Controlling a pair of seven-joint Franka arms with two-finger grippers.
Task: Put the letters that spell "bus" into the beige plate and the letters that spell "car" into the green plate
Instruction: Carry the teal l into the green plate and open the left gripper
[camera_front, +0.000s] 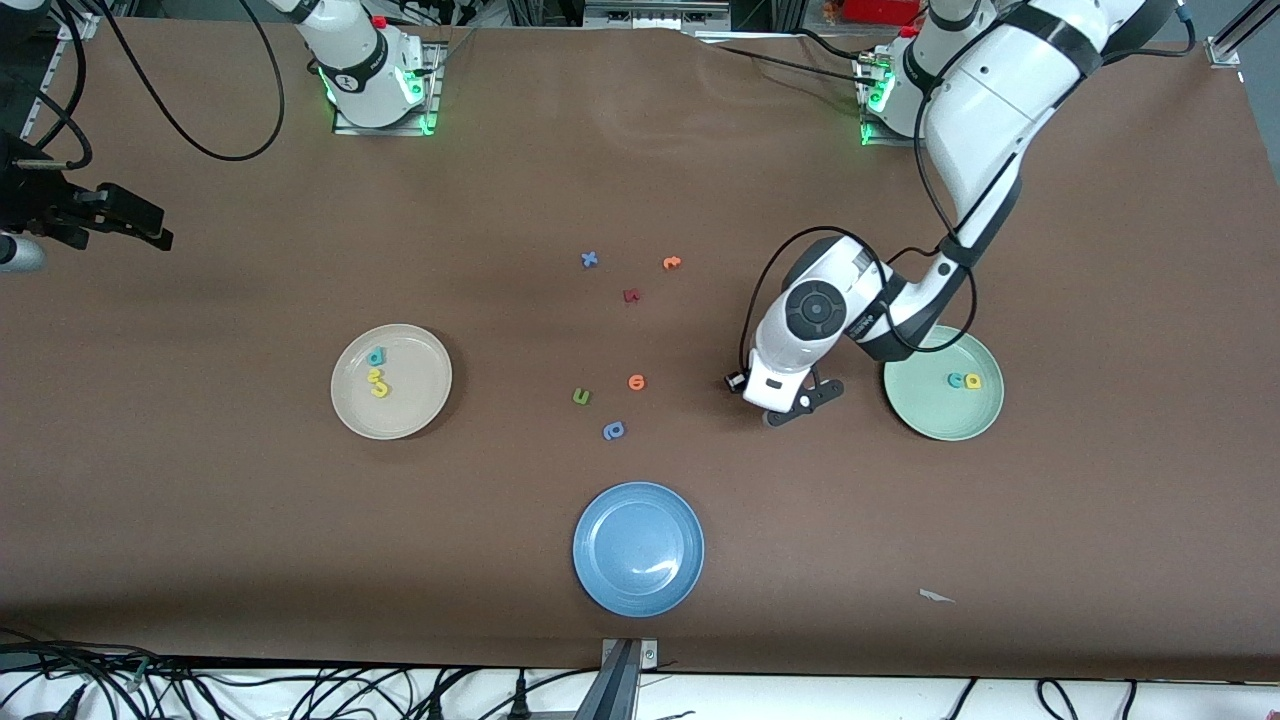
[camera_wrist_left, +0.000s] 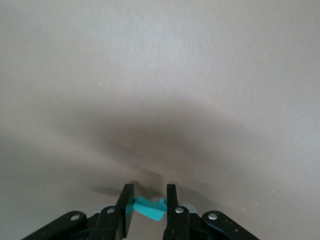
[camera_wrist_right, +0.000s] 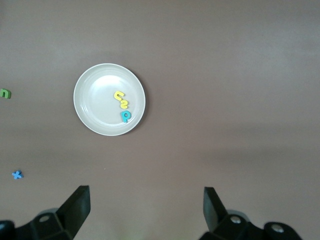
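Note:
My left gripper is shut on a small teal letter, one of the "car" letters. The gripper is low over the bare table beside the green plate, where the hand hides that letter. The green plate holds a teal "c" and a yellow "a". The beige plate holds a teal "b" and two yellow letters, the "bus" letters. My right gripper waits open and empty, high over the table, with the beige plate off to one side.
Loose letters lie mid-table: a blue x, an orange one, a dark red one, another orange one, a green u and a blue round one. A blue plate sits nearest the front camera. A white scrap lies nearby.

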